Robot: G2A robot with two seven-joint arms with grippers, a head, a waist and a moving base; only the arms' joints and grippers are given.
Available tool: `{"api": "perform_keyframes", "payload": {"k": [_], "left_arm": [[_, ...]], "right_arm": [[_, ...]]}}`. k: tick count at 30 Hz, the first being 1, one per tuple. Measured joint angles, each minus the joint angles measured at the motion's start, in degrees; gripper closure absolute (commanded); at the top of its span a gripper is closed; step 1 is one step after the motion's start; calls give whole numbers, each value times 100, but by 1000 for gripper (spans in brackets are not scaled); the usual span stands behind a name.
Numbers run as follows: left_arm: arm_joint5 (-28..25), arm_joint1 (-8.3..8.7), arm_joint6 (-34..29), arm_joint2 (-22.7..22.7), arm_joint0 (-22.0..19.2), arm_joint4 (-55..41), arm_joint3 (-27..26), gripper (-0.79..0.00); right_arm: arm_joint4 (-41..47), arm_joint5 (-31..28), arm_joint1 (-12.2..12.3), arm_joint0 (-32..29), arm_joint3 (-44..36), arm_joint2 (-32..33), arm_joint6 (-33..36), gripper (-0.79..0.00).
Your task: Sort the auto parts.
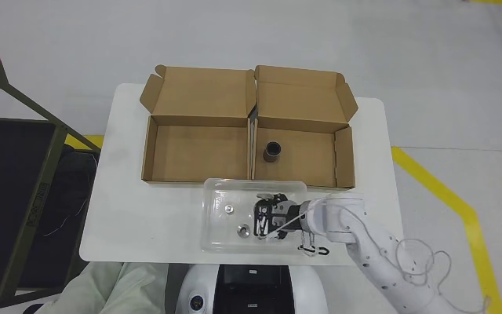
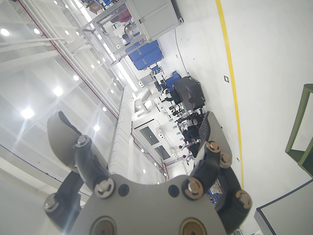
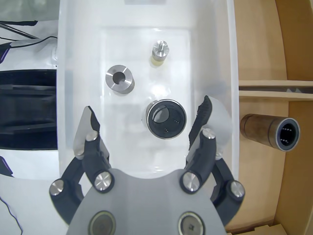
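While right gripper (image 3: pixel 148 105) gapes over tray (image 3: pixel 61 74) on white table (image 1: pixel 125 157), left gripper (image 2: pixel 133 116) gapes toward hall (image 2: pixel 151 91).

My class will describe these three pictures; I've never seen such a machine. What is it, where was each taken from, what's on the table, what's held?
It is a two-armed robot sorting metal parts. The top picture looks down from above its arms: a table, a left cardboard box and a right cardboard box, and a clear tray nearest the robot. The other two come from cameras on its wrists. The right gripper is open over the tray, straddling an upright cylinder without gripping it. A metal ring and a small stud lie beside it. A similar cylinder lies in the right cardboard box. The left gripper, also open, points into the room. Nothing is held.
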Motion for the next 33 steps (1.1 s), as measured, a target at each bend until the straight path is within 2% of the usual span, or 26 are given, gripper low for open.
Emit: {"api": "perform_keyframes", "payload": {"k": [17, 22, 24, 26, 30, 32, 33], "left_arm": [[0, 0, 0, 0, 0, 0, 0, -785], [0, 0, 0, 0, 0, 0, 0, -785], [0, 0, 0, 0, 0, 0, 0, -785], [0, 0, 0, 0, 0, 0, 0, -785], [0, 0, 0, 0, 0, 0, 0, -785], [0, 0, 0, 0, 0, 0, 0, -785], [0, 0, 0, 0, 0, 0, 0, -785]], "right_arm": [[-125, 252, -98, 516, 917, -429, -365, -677], [-100, 320, -99, 562, 1034, -438, -387, -622], [-91, 324, -96, 564, 1049, -441, -380, -554], [-76, 327, -90, 563, 1066, -440, -371, -425], [-41, 318, -82, 565, 1072, -446, -344, -283], [-14, 308, -79, 568, 1073, -449, -352, -160], [-1, 307, -77, 569, 1075, -450, -360, -52]]}}
